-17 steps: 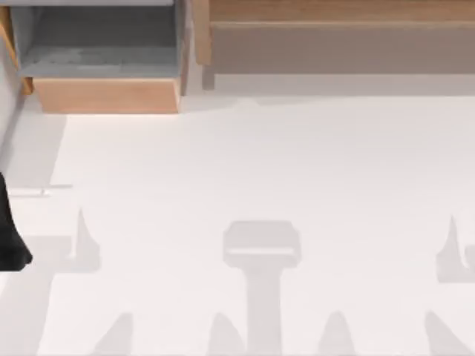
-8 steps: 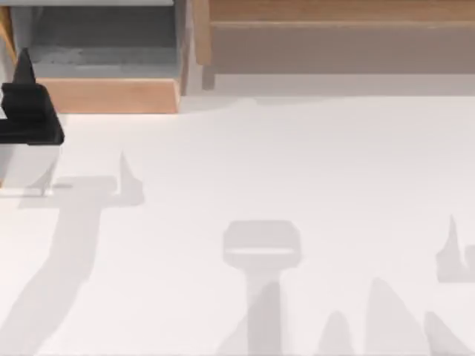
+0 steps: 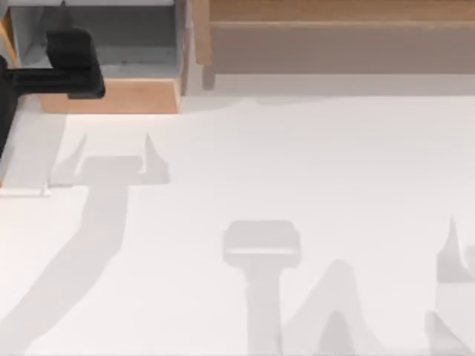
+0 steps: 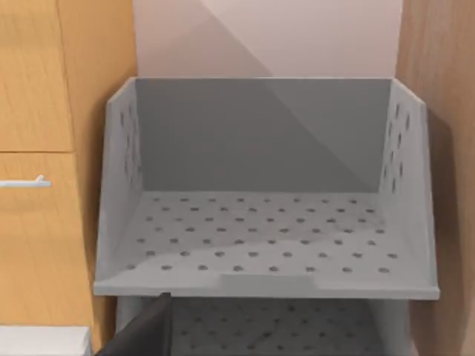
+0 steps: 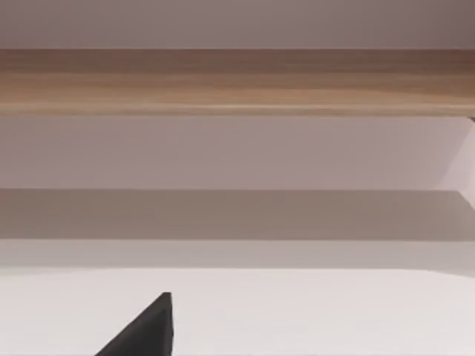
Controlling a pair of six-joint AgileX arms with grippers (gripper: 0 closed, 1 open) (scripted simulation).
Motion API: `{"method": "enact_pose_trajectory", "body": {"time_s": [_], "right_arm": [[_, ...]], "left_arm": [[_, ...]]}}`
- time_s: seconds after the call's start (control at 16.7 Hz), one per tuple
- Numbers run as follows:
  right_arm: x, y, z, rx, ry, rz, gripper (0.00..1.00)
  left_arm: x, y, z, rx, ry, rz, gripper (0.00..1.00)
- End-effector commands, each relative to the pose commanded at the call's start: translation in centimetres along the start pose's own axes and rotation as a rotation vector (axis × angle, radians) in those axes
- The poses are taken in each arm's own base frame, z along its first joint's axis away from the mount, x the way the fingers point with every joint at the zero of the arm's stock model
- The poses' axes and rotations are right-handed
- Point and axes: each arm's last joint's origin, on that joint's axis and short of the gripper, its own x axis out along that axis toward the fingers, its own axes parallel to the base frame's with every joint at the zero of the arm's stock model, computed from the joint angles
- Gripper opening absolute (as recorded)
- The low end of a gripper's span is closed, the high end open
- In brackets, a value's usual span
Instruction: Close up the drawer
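Note:
The drawer (image 3: 111, 96) stands pulled out at the table's far left, its white handle at the top view's left edge and a grey perforated rack to its right. My left gripper (image 3: 72, 44) hovers at the grey rack's left part, and is open with nothing held; its shadow on the table shows two fingers set apart. In the left wrist view one dark fingertip (image 4: 145, 334) pokes in below the grey rack's perforated upper tier. A single dark fingertip (image 5: 145, 330) of my right gripper appears in the right wrist view, holding nothing.
The long wooden and beige cabinet body (image 3: 334, 37) runs along the far edge to the drawer's right; its wooden edge (image 5: 237, 81) fills the right wrist view's upper part. White table (image 3: 297, 170) spreads in front.
My left arm has swung from the table's left edge toward the far side and rightward, and now hangs in front of the grey rack. The drawer has not moved.

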Motion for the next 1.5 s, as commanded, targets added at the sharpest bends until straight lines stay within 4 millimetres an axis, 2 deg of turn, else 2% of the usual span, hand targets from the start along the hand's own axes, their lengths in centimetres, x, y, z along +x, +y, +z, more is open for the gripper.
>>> {"method": "enact_pose_trajectory", "body": {"time_s": [0.24,0.36,0.6,0.78,0.96,1.08,1.2,1.32,1.38,1.5], "right_arm": [[0.0,0.0,0.0,0.0,0.0,0.0,1.0],[0.0,0.0,0.0,0.0,0.0,0.0,1.0],[0.0,0.0,0.0,0.0,0.0,0.0,1.0],[0.0,0.0,0.0,0.0,0.0,0.0,1.0],[0.0,0.0,0.0,0.0,0.0,0.0,1.0],[0.0,0.0,0.0,0.0,0.0,0.0,1.0],[0.0,0.0,0.0,0.0,0.0,0.0,1.0],[0.0,0.0,0.0,0.0,0.0,0.0,1.0],[0.0,0.0,0.0,0.0,0.0,0.0,1.0],[0.0,0.0,0.0,0.0,0.0,0.0,1.0]], "left_arm": [[0.0,0.1,-0.1,-0.001,0.002,-0.002,1.0],[-0.3,-0.9,-0.4,-0.035,0.011,-0.061,1.0],[-1.9,-5.0,-1.8,-0.196,0.075,-0.327,1.0],[-5.2,-9.3,-3.2,-0.377,0.199,-0.615,1.0],[-10.8,-13.4,-4.9,-0.575,0.433,-0.939,1.0],[-15.8,-15.1,-6.1,-0.69,0.665,-1.15,1.0],[-21.7,-15.7,-7.3,-0.767,0.966,-1.336,1.0],[-28.1,-14.5,-8.5,-0.781,1.331,-1.473,1.0],[-31.2,-13.3,-9.1,-0.756,1.532,-1.516,1.0],[-37.0,-9.4,-10.3,-0.625,1.96,-1.533,1.0]]}}
